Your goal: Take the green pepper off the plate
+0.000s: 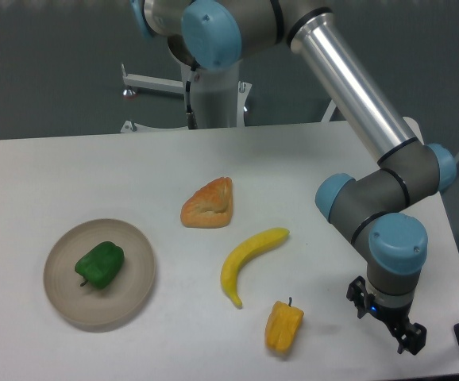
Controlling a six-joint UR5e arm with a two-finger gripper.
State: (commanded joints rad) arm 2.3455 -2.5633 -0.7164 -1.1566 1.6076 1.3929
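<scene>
The green pepper (100, 264) lay on the plate (138, 290) near the table's (71, 175) left edge. A banana (248, 252) and yellow pepper (283, 325) sat mid-table, liable to be swept in any low crossing. At the right edge the gripper (388, 323) pointed down, empty, its jaws wide open.

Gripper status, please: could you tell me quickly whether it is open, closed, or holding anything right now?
Gripper: holding nothing, well away from the pepper on the plate; it is open.
</scene>
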